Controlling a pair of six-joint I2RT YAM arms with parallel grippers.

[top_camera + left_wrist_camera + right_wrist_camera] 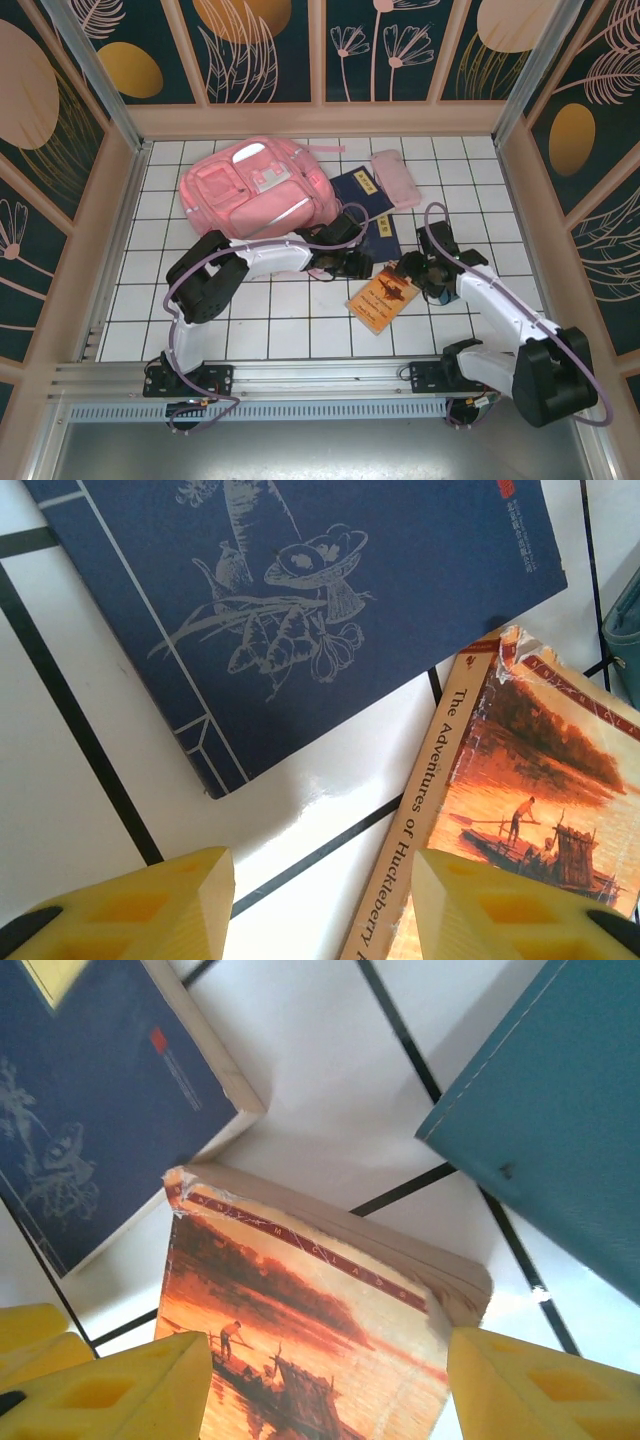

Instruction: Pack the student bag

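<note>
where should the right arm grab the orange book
Probably across its width, spine and fore-edge, from straight above: the orange book lies flat with bare tile along both long sides, but the right fingers would need to open wider to straddle it.

backpack (pixel 255 185) left, books (pixel 362 190) beside, pouch (pixel 395 178) right

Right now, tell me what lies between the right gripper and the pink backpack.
The left arm stretches across that line, with the left gripper open near the paperback. Dark blue books lie flat on the tiles beside the backpack, also in the way of the right gripper.
</note>
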